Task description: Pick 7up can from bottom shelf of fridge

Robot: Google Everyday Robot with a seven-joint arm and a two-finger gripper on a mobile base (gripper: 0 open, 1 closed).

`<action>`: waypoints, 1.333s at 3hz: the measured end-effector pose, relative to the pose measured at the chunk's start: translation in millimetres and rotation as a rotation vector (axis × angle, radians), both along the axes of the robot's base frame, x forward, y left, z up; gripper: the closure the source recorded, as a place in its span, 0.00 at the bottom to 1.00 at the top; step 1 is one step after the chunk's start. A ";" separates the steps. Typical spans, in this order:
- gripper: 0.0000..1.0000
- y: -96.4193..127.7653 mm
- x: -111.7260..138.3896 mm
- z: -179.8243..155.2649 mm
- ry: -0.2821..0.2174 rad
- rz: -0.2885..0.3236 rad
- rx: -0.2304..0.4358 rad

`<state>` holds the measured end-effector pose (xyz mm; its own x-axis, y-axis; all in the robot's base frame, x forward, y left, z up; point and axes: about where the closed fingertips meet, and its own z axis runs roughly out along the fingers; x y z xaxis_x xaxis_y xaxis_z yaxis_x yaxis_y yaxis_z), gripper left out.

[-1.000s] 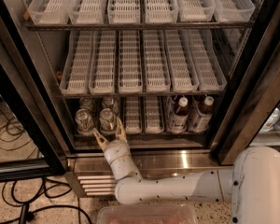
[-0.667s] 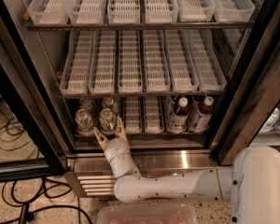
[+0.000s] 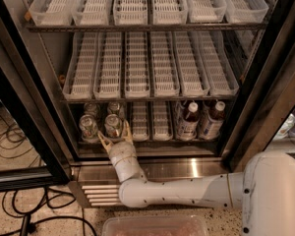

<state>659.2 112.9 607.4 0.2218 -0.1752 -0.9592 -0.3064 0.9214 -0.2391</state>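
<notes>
The fridge stands open with three racks of white slotted lanes. On the bottom shelf several silver-topped cans stand at the left. The front ones are a can and the 7up can beside it, with more cans behind. My gripper is open, at the shelf's front edge just below the 7up can. Its tan fingers spread toward the can's base. I cannot tell whether they touch it.
Two white-capped bottles stand at the right of the bottom shelf. The ribbed steel base grille lies below. The black door frame is at the left, cables on the floor, a clear bin at the bottom.
The gripper has edged slightly forward toward the 7up can. Nothing else has moved.
</notes>
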 end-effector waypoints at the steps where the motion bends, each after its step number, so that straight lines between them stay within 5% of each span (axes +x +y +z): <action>1: 0.36 -0.8 6.9 -2.0 0.026 -0.003 0.017; 4: 0.98 -2.6 13.1 -5.6 0.067 0.002 0.060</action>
